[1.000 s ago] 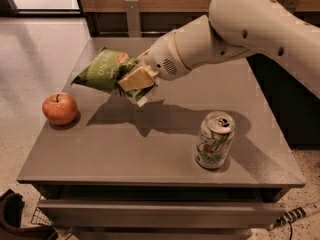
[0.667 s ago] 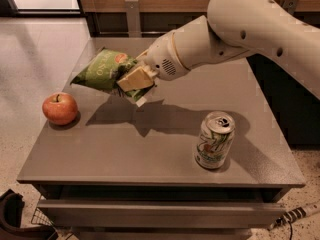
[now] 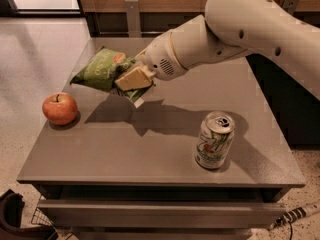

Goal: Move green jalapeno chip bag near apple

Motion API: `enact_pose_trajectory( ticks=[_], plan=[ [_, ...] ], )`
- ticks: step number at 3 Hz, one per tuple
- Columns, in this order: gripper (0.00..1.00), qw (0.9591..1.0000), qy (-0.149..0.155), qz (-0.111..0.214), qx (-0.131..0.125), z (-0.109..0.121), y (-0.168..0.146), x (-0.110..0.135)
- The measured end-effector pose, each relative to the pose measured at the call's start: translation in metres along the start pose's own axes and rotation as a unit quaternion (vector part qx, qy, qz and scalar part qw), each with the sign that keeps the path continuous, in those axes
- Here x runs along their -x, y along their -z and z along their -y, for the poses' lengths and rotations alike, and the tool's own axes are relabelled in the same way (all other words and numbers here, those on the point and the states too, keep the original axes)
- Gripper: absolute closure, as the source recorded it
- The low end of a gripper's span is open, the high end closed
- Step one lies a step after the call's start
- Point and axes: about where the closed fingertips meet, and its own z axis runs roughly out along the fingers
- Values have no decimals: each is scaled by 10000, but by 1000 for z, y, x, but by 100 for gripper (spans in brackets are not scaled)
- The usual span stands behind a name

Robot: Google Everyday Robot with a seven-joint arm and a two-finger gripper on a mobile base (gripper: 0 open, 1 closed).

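Note:
The green jalapeno chip bag [image 3: 102, 70] is in the air above the left half of the grey table [image 3: 150, 149]. My gripper [image 3: 131, 80] is opening at the bag's right end, its cream-coloured fingers [image 3: 134, 78] no longer clamped over the foil. The red-orange apple [image 3: 60, 108] sits on the table near the left edge, below and to the left of the bag, apart from it. The bag's shadow falls on the table to the right of the apple.
A green-and-white soda can [image 3: 214, 140] stands upright at the table's front right. My white arm [image 3: 240, 29] reaches in from the upper right. A drawer front [image 3: 160, 211] lies below the table top. Dark cabinets stand behind and to the right.
My gripper has gone from shut to opening; the bag and arm hold about the same place above the table.

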Motion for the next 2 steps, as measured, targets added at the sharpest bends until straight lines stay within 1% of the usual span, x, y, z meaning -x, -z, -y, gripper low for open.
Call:
enact_pose_trajectory(
  ticks=[1, 2],
  plan=[
    [2, 10000, 17, -2, 7, -2, -1, 2],
    [0, 10000, 25, -3, 11, -2, -1, 2]
  ],
)
